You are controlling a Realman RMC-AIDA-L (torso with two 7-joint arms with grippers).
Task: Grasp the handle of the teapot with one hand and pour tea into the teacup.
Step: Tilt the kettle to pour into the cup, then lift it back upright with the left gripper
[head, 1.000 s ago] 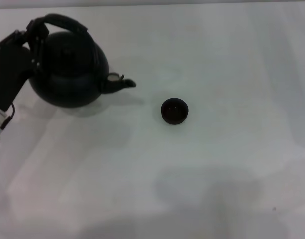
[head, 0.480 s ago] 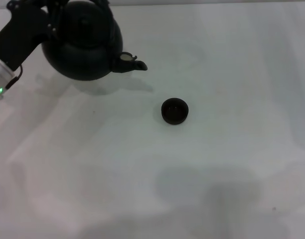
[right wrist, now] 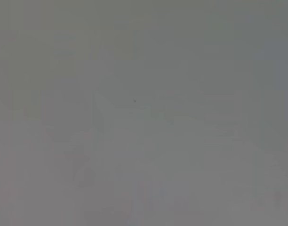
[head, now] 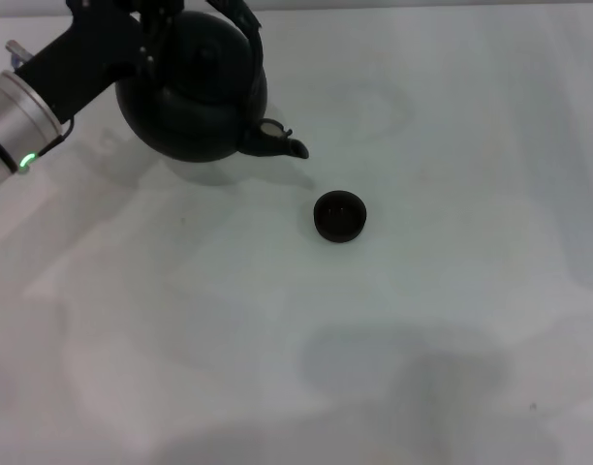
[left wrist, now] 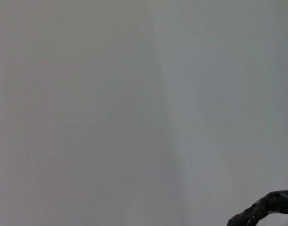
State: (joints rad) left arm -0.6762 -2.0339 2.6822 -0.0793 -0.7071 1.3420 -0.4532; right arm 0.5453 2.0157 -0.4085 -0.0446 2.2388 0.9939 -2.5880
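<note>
Above table (head: 422, 339): left gripper (head: 151, 19) clamped on handle (head: 246, 21), teapot (head: 195, 92) carried nearer teacup (head: 339, 215), spout lower.

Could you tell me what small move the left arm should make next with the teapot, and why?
Probably carry the teapot a little farther toward the teacup. The left gripper holds it by the handle off the table, but its spout is short of the cup, so tilting now would likely spill.

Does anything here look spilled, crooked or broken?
Nothing stands out. The left gripper holds the teapot by its handle, lifted off the table, spout toward the teacup. The cup sits upright, and no spill shows.
</note>
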